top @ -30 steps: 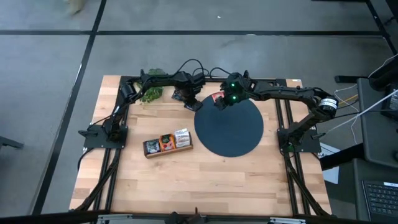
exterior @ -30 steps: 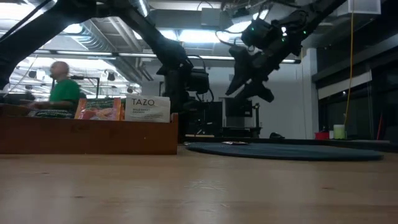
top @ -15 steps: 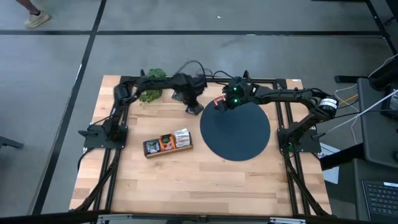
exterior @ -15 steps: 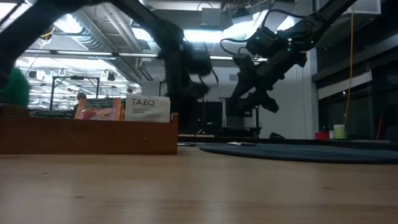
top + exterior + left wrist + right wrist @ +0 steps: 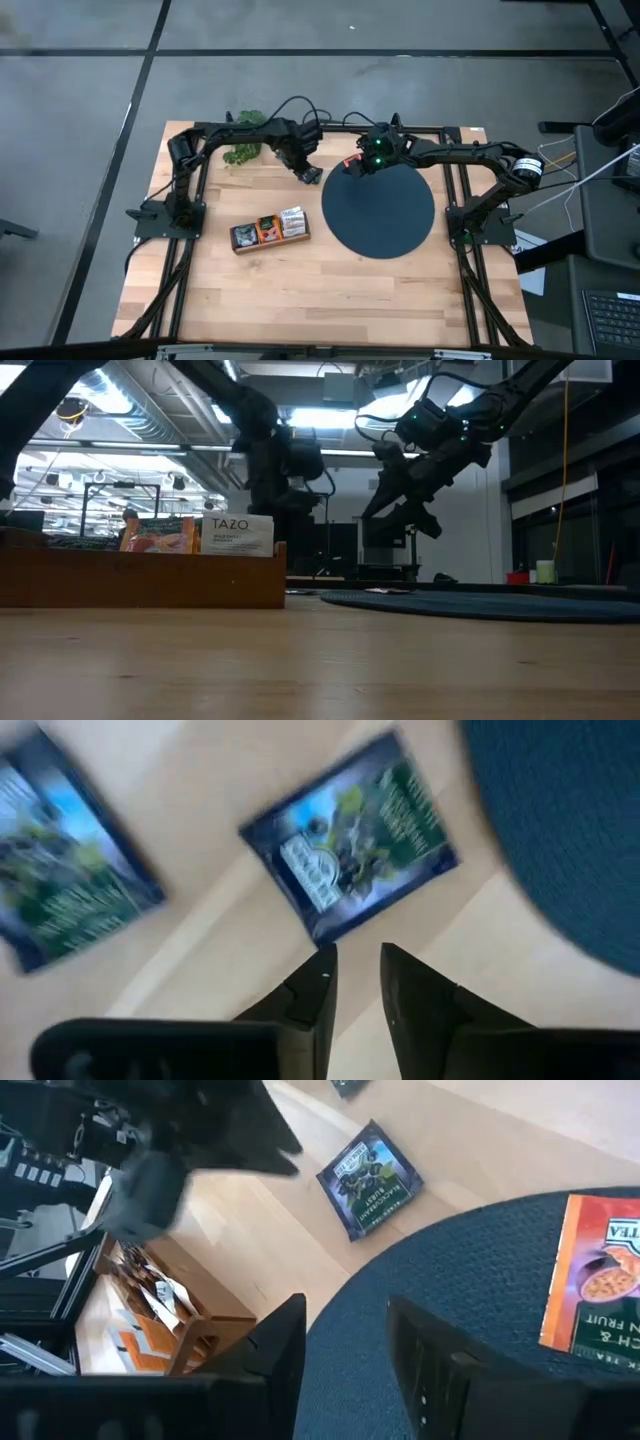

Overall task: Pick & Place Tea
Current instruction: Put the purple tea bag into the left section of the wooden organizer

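Note:
Two dark-blue tea sachets [image 5: 350, 845] [image 5: 70, 885] lie flat on the wood left of the dark disc [image 5: 378, 215]. My left gripper [image 5: 358, 975] hangs above them, pointing steeply down, its fingers a little apart and nothing between them. In the high view the nearer blue sachet [image 5: 309, 175] shows just beyond the left gripper [image 5: 300, 162]. An orange sachet [image 5: 595, 1285] lies flat on the disc's far left part. My right gripper [image 5: 350, 1345] hovers open over the disc beside it, slanting down, and touches nothing.
A long wooden tray [image 5: 268, 229] with upright sachets [image 5: 238, 535] stands on the table's left half, nearer the front than the disc. A green plant [image 5: 243, 148] sits at the far edge, behind the left arm. Bare wood lies toward the near edge.
My left gripper has risen away from the blue sachets and drifted a little toward the table's left edge, its fingers as far apart as before. The dark disc has slid slightly toward the table's right edge. My right gripper has stayed about where it was.

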